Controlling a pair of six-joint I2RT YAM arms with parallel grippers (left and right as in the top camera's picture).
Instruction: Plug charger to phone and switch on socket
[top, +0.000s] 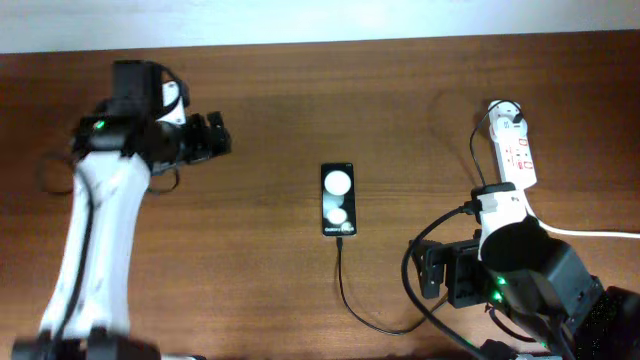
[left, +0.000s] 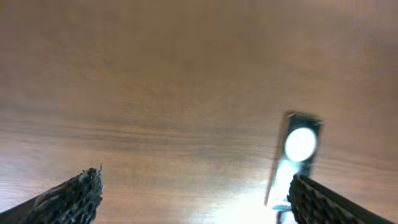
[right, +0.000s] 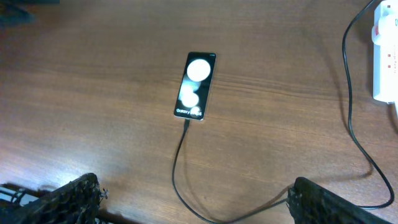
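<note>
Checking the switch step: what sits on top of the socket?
A white plug at the far end of the socket and red marks along it. Its near end is in view, just beyond the right arm.

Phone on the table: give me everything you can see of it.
The phone is a slim black rectangular slab, glossy-looking, lying flat and screen-up near the middle of the wooden table. Its screen is lit, showing two white round blobs and a small line of white text near one short edge. The thin black charger cable meets that same edge and looks plugged in. Nothing else touches it.
</note>
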